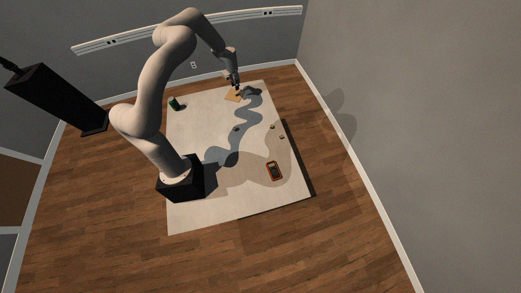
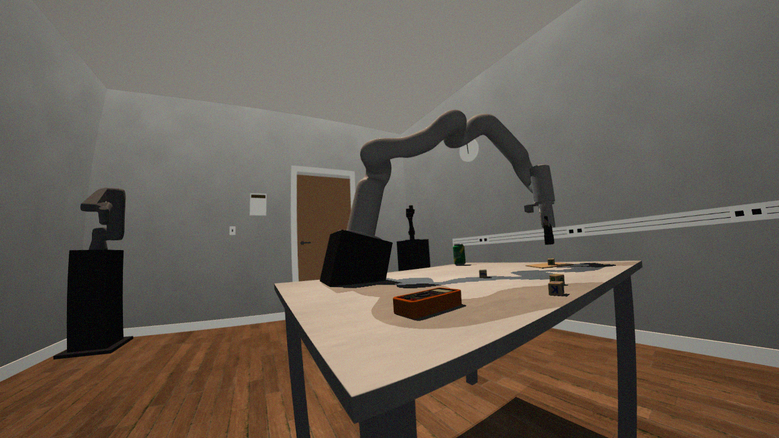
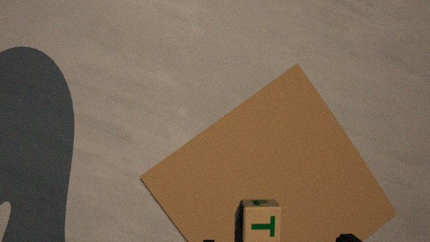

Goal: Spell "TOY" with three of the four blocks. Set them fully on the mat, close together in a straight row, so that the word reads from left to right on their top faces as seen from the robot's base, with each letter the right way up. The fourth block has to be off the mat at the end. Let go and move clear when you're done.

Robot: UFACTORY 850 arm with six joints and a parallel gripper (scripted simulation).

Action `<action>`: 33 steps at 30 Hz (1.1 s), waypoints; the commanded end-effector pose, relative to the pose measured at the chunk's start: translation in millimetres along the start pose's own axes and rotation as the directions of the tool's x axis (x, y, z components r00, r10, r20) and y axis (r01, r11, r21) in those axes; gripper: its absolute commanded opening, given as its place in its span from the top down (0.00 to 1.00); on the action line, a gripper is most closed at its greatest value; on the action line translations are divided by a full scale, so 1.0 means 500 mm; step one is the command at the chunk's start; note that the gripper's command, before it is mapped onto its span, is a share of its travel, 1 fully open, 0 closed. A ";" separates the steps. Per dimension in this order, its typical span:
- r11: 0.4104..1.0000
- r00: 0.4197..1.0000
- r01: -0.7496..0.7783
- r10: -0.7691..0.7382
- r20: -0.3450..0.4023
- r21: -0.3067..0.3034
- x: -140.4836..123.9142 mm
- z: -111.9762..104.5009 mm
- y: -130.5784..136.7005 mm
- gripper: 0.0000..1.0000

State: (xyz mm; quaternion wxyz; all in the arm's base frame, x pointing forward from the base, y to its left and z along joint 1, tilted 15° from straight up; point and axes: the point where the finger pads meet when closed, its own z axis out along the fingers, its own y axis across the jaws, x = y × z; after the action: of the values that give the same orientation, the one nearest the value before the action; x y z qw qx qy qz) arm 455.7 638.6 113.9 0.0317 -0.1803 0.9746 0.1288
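Note:
A tan square mat [image 1: 234, 95] lies at the far end of the table; it also shows in the wrist view [image 3: 269, 161]. A block with a green T [image 3: 260, 222] stands on the mat near its middle, seen in the top and exterior views too [image 1: 238, 93] [image 2: 551, 261]. My gripper [image 2: 548, 238] hangs straight above this block with a clear gap, fingers partly open and empty; only the fingertips show at the bottom of the wrist view, either side of the block. Three more blocks [image 1: 236, 129] [image 1: 272, 126] [image 1: 281, 136] lie off the mat mid-table; their letters are too small to read.
A green can [image 1: 173, 103] stands at the far left of the table. An orange multimeter [image 1: 273, 170] lies nearer the front right. My base [image 1: 182, 178] sits at the table's left side. The right table edge runs close to two of the blocks.

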 end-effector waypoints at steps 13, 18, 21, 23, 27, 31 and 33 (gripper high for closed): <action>1.000 1.000 0.000 0.000 0.002 -0.001 -0.002 0.000 0.001 0.36; 1.000 1.000 0.000 0.000 0.002 -0.002 -0.002 0.005 0.001 0.36; 1.000 1.000 0.000 0.000 0.002 -0.002 -0.002 0.009 0.001 0.36; 1.000 1.000 0.000 0.000 0.002 -0.002 -0.002 0.011 0.001 0.36; 1.000 1.000 0.000 0.000 0.002 -0.002 -0.002 0.020 0.001 0.36; 1.000 1.000 0.000 0.000 0.002 -0.002 -0.002 0.031 0.001 0.36; 1.000 1.000 0.000 0.000 0.002 -0.002 -0.002 0.038 0.001 0.36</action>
State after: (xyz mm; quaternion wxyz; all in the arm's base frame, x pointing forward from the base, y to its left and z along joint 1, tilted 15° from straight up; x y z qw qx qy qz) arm 455.9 642.5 98.7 0.0316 -0.1805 0.9746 0.1290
